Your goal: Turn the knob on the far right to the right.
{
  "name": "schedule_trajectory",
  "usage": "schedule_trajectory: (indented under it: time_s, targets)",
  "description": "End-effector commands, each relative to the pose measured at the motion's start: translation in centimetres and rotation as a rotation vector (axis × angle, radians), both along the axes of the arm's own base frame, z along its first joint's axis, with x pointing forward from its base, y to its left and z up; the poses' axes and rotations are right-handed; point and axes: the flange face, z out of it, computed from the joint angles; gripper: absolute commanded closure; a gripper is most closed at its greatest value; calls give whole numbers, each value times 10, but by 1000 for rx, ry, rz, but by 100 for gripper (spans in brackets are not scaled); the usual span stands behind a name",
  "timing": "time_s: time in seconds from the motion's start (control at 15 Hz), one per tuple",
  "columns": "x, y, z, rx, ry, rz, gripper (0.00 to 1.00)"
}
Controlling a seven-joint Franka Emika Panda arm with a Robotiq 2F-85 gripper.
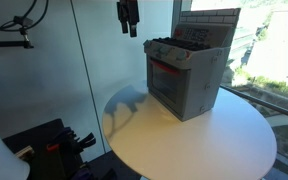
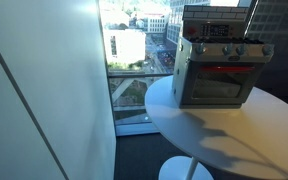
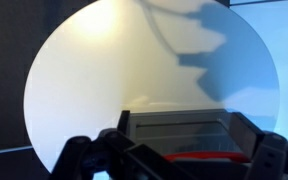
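A grey toy oven (image 1: 189, 75) with a red strip on its door stands on the round white table (image 1: 214, 140), near the window side. It also shows in an exterior view (image 2: 216, 68), where a row of knobs runs along its upper front; the far right knob (image 2: 265, 50) looks much like the others. My gripper (image 1: 129, 15) hangs high above the table, beside the oven and well apart from it. In the wrist view the jaws (image 3: 179, 165) are spread wide and empty, with the oven's door below them.
A glass wall and window run behind the table (image 2: 199, 130). Dark equipment with cables (image 1: 49, 145) sits low beside the table. The table's bare surface (image 3: 134, 70) spreads in front of the oven.
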Motion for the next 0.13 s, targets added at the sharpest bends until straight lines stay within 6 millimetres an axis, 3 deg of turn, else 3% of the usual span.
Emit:
schedule_trajectory:
  time_s: [0.0, 0.07]
  targets:
    - [0, 0, 0, -2, 1, 1, 0]
    - [0, 0, 0, -2, 1, 2, 0]
